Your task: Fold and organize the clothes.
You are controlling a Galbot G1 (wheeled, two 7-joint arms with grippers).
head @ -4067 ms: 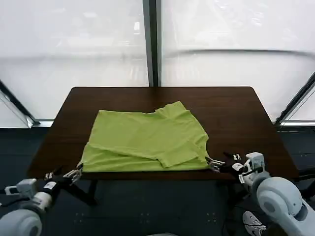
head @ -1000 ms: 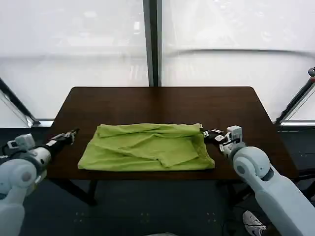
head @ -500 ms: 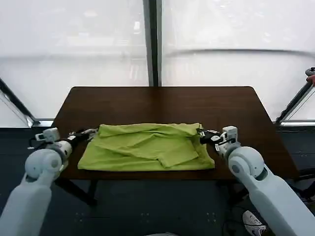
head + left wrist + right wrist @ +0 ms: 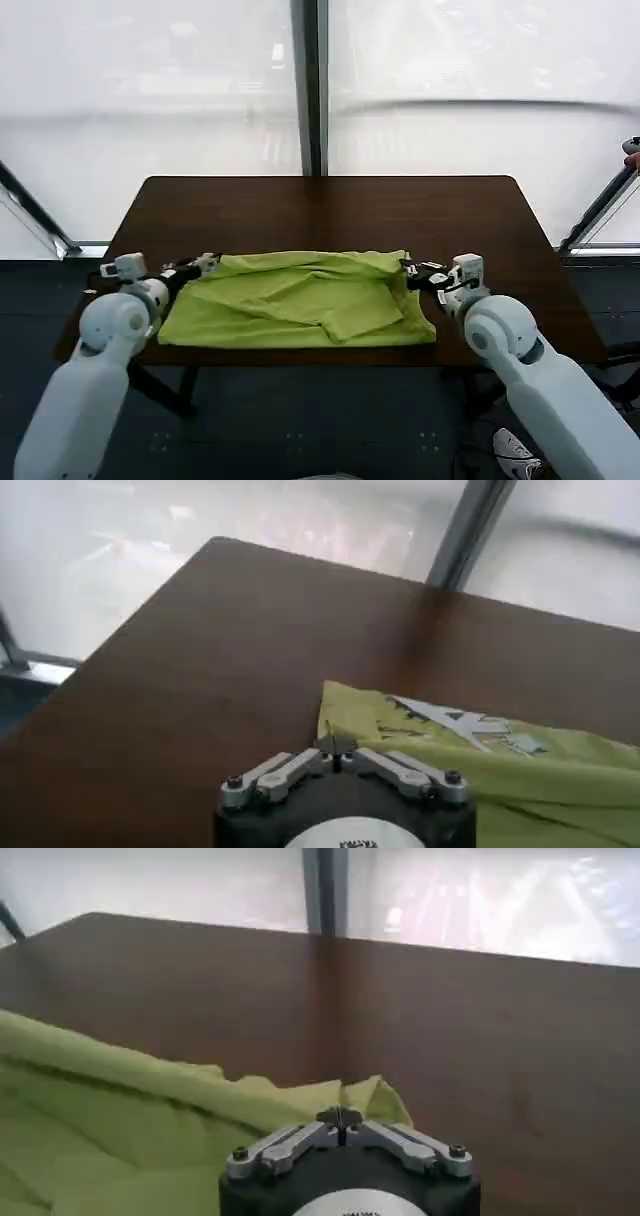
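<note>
While you watched the head view, the lime T-shirt (image 4: 300, 300) lay folded near the front of the dark table (image 4: 330, 205), left gripper (image 4: 205, 264) and right gripper (image 4: 412, 275) at its far corners | left wrist: jaws pinched shut on shirt corner by the white print (image 4: 455, 723) | right wrist: jaws closed on the other corner.

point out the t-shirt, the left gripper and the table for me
T-shirt (image 4: 300, 300), head view, middle of the folded green fabric.
Left gripper (image 4: 207, 263), head view, fingers' tips at the shirt's far left corner.
Table (image 4: 330, 215), head view, bare dark wood behind the shirt.
</note>
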